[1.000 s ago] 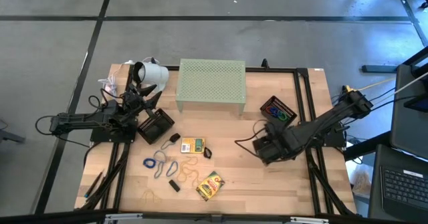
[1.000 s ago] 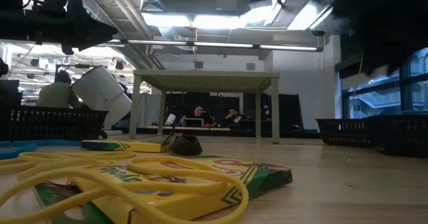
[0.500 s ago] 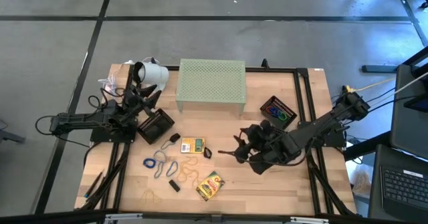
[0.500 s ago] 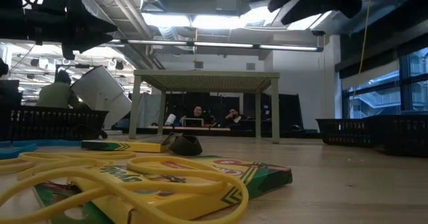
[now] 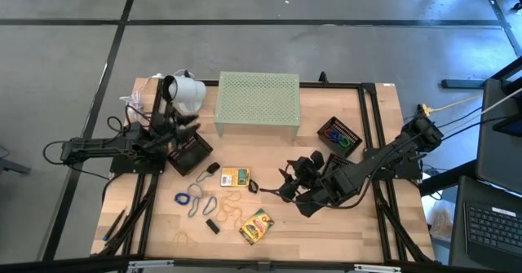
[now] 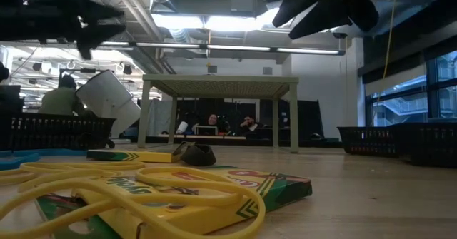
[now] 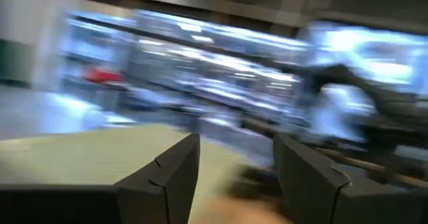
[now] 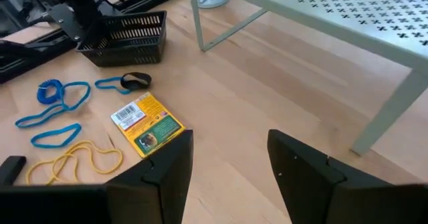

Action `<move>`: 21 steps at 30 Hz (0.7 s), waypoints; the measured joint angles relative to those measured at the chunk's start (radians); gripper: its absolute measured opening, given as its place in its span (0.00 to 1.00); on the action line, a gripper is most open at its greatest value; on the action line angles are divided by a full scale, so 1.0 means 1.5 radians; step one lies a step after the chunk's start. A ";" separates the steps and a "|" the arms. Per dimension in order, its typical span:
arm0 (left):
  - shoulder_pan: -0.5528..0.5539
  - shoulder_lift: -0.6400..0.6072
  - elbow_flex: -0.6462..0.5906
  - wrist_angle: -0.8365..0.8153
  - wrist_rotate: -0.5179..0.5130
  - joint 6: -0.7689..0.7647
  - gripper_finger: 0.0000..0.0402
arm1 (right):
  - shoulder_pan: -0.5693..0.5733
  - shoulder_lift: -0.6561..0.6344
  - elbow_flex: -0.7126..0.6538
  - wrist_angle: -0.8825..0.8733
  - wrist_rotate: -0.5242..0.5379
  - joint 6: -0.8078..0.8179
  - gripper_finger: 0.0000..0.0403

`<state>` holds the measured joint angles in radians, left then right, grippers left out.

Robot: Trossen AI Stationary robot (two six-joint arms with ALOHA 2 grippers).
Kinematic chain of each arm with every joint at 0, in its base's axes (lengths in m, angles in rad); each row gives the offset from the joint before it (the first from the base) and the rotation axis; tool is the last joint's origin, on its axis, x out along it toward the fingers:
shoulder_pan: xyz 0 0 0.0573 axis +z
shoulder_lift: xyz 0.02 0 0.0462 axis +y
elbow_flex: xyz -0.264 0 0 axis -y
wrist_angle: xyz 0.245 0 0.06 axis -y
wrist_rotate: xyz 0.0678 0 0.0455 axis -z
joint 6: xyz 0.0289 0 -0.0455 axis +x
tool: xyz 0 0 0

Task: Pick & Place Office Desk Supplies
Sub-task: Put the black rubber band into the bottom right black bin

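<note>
1. Right gripper (image 5: 287,185) hangs mid-table w/ fingers parted, nothing in them.
2. Nearest supply is a small black object, then the yellow box (image 5: 235,177), flat on the wood just beside it, toward the left arm; long axis runs roughly across the table.
3. Left gripper (image 5: 190,124) is open and empty over the black tray (image 5: 189,152), farther off.

Two dark, jointed arms are showing black cables; each gripper (image 8: 227,170) is wearing angular matte charcoal fingers (image 7: 164,177).

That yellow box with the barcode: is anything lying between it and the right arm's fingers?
Yes. In the high view, a small black object separates the yellow box from the open right gripper.
</note>
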<state>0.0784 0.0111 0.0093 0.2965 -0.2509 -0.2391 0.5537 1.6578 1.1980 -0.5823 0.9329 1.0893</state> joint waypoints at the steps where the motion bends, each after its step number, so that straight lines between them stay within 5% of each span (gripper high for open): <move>1: 0.000 0.003 0.000 0.000 0.043 -0.019 0.46 | 0.000 0.000 0.000 0.000 0.009 -0.001 0.48; 6: -0.023 0.058 0.000 -0.016 0.124 -0.098 0.46 | 0.000 0.000 0.000 0.005 0.053 -0.003 0.48; 21: -0.149 0.343 0.065 0.024 0.016 -0.059 0.46 | -0.015 0.000 0.000 0.005 0.066 -0.024 0.48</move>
<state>-0.1458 0.5261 0.1062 0.3330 -0.2264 -0.3271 0.5308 1.6581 1.1976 -0.5751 1.0319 1.0536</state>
